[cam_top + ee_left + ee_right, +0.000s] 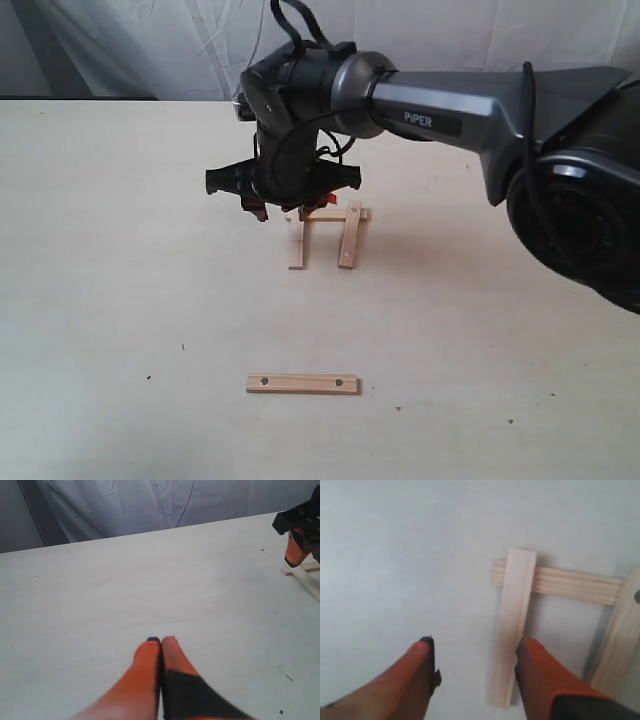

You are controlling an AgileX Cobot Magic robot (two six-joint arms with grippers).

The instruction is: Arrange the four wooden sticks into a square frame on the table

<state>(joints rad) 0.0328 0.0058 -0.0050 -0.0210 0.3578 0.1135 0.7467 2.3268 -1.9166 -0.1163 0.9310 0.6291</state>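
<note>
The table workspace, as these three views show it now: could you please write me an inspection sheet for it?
Surface: table pale cream, with a few tiny dark specks.
Job's things: one side stick, other side stick and cross stick form a U with overlapping ends; fourth stick lies flat and apart, so the square is open on one side.
Clutter: nothing seen.
Grippers: right gripper jaws open, holding nothing, over the U by one side stick; left gripper jaws shut, empty, over bare table.
Cables: black cable loops above the right wrist.
Surroundings: white cloth hangs behind the table.
</note>
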